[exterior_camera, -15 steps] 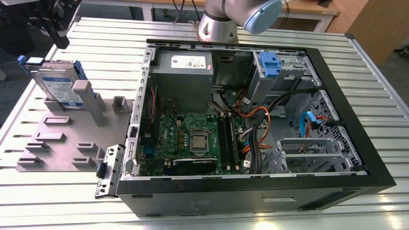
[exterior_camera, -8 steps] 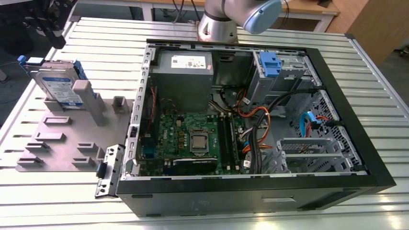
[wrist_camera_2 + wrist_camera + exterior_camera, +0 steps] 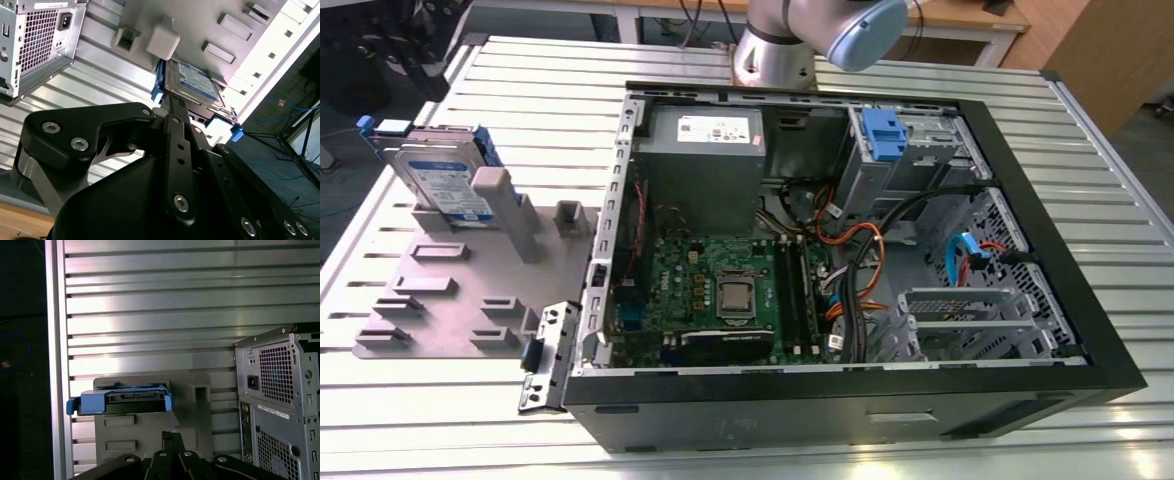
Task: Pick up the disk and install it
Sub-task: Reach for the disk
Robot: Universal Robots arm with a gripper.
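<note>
One robot arm is hanging above the disk, to the left of an opened computer case on a ribbed metal table in the exterior view; its gripper is showing in both wrist views, the two black fingers pressing together at the tips, leaving no gap and gripping nothing.

The disk is standing on edge on a grey fixture plate outside the case, toward the exterior view's left, propped behind a pale upright post (its white-and-blue label is facing the camera); blue carrier rails are running along its edges.

In the first wrist view the disk is sitting ahead of the fingertips and clear of them, seen edge-on between its blue rails, with the fixture plate lying under it; in the second wrist view the disk is appearing just beyond the fingertips, label side showing, next to the pale post.

Off to one side of the fingers, the case's perforated rear panel is standing on the table.

Inside the case, a grey power-supply box, a green motherboard and another blue drive carrier are sitting in place, well apart from the disk.
</note>
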